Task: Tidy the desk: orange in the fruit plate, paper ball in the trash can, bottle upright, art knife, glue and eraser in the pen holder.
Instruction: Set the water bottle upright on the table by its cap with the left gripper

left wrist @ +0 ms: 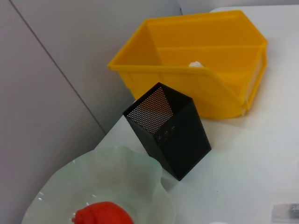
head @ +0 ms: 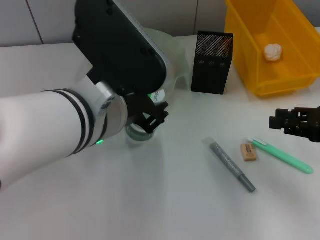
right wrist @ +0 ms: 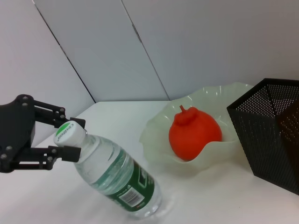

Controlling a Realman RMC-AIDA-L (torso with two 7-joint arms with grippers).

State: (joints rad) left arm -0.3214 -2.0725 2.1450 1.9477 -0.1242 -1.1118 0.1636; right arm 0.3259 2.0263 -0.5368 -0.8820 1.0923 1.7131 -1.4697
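Our left gripper (right wrist: 70, 142) clamps the cap end of the bottle (right wrist: 117, 179), which leans tilted with its base on the table (head: 165, 200), just near of the fruit plate (right wrist: 224, 140). The orange (right wrist: 194, 133) sits in that plate; the paper ball (head: 273, 52) lies in the trash can (head: 250, 55). The eraser (head: 249, 152) lies on the table, near of the pen holder. Our right gripper (head: 282, 121) hangs at the right edge; it is empty, but we cannot tell whether it is open or closed.

The bottle cap reads C'estbon.
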